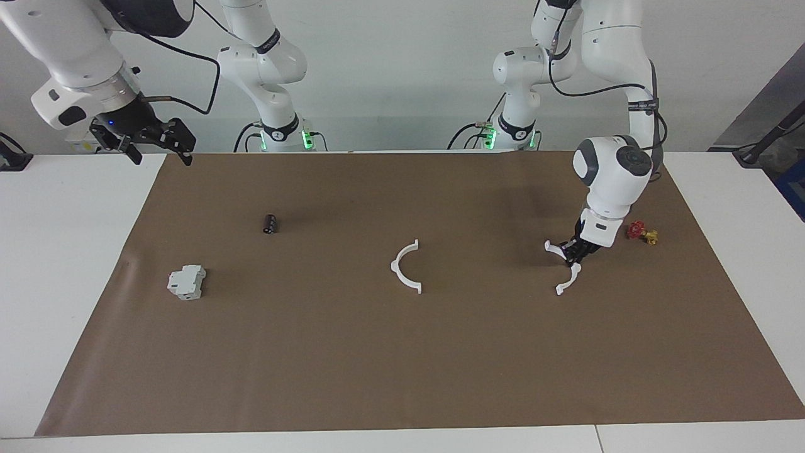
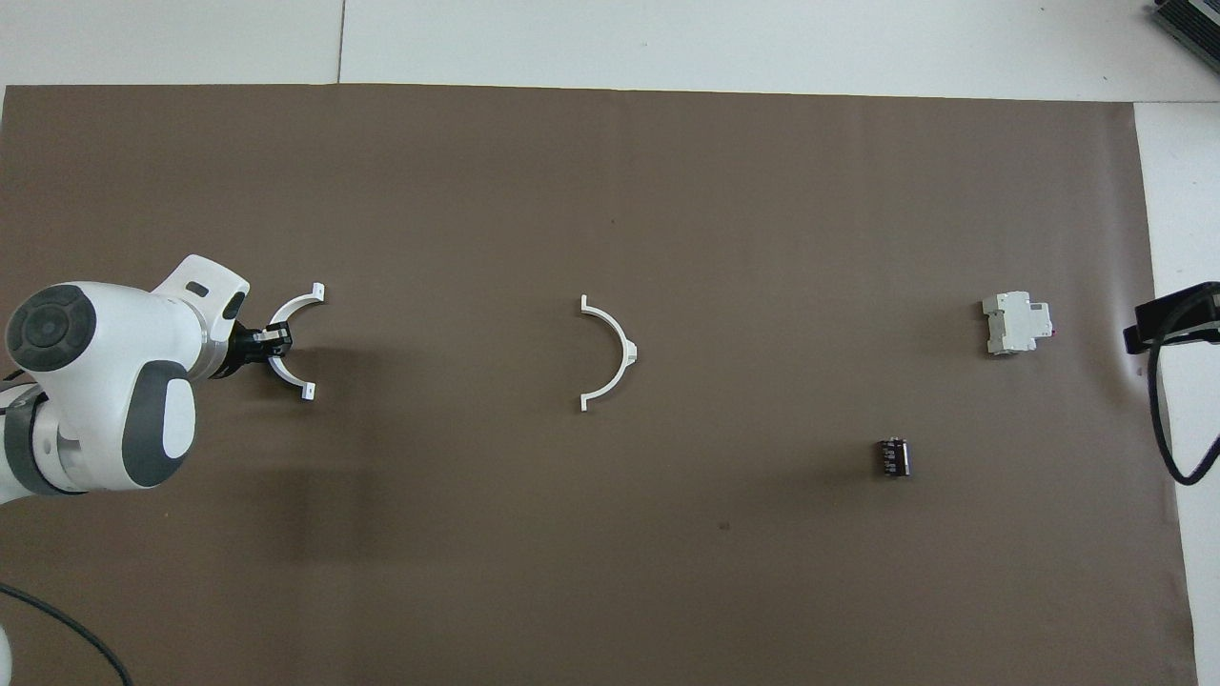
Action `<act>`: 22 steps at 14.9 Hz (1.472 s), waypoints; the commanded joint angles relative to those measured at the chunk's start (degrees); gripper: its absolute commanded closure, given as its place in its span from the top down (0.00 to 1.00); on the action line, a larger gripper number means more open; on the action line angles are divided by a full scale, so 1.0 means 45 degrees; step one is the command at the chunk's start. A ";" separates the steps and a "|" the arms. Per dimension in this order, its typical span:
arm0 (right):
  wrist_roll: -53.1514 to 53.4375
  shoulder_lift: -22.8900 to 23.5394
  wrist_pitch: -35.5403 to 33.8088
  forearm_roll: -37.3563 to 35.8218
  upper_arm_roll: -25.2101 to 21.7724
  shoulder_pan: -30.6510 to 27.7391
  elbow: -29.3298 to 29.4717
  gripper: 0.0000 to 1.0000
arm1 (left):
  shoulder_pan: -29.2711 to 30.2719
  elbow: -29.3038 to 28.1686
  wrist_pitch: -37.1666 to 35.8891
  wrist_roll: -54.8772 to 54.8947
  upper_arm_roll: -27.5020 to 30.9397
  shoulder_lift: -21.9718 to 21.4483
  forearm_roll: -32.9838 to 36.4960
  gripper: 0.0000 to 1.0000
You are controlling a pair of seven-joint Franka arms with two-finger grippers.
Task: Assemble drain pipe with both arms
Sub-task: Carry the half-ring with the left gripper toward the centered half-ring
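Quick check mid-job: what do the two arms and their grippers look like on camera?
Both arms are glossy white jointed Frankas with dark grey joint sections and loose black cables. Each ends in a black two-finger gripper: left gripper, right gripper. Green lights glow at both bases.

My left gripper [image 1: 573, 251] sits at one pipe arc [image 1: 568, 269], left-arm end of the mat [image 1: 402, 377]. Second arc [image 1: 405, 267] mid-mat. From it in the overhead view: block [image 2: 1018, 323] at 3 o'clock, cylinder [image 2: 893, 456] at 4.
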 commanded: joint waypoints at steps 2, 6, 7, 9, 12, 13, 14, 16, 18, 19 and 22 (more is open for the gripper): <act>-0.1312 -0.0357 0.0440 -0.0408 -0.0010 -0.0235 -0.0597 1.00 | -0.1394 0.1668 -0.2073 -0.1521 0.0061 -0.0105 -0.0052 0.00; -0.1354 -0.0318 0.0656 -0.0741 0.0029 -0.0078 -0.0500 1.00 | -0.3639 0.1985 -0.2274 -0.5565 0.0119 -0.0066 0.0084 0.00; -0.1334 -0.0318 0.0676 -0.0741 0.0048 -0.0059 -0.0461 1.00 | -0.4108 0.2005 -0.2139 -0.6230 0.0119 -0.0066 0.0201 0.00; -0.1334 -0.0260 0.0676 -0.0702 0.0068 -0.0020 -0.0344 1.00 | -0.4987 0.2238 -0.1943 -0.7869 0.0100 -0.0027 0.0474 0.00; -0.1217 -0.0220 0.0695 -0.0547 0.0049 -0.0019 -0.0324 1.00 | -0.5848 0.2589 -0.1923 -0.9068 0.0100 0.0556 0.0944 0.00; -0.1158 -0.0220 0.0695 -0.0546 0.0048 -0.0019 -0.0343 1.00 | -0.6257 0.3113 -0.1961 -0.9514 0.0139 0.1236 0.0925 0.00; -0.1119 -0.0220 0.0695 -0.0526 0.0048 -0.0019 -0.0324 1.00 | -0.6338 0.3776 -0.2020 -0.9982 0.0139 0.1842 0.1002 0.00; -0.0227 -0.0182 0.0695 -0.0119 0.0068 -0.0019 -0.0111 1.00 | -0.6416 0.3919 -0.1942 -1.0143 0.0119 0.2063 0.1198 0.00; 0.0481 -0.0123 0.0637 0.0157 0.0068 0.0019 0.0047 1.00 | -0.6650 0.3919 -0.2059 -1.0726 0.0119 0.2102 0.1217 0.00; 0.0483 -0.0103 0.0656 0.0215 0.0126 0.0000 0.0067 1.00 | -0.6748 0.3822 -0.2079 -1.0787 0.0119 0.2102 0.1295 0.00; 0.1064 -0.0103 0.0656 0.0488 0.0339 0.0039 0.0126 1.00 | -0.7003 0.3198 -0.2098 -1.0807 0.0119 0.2025 0.1764 0.00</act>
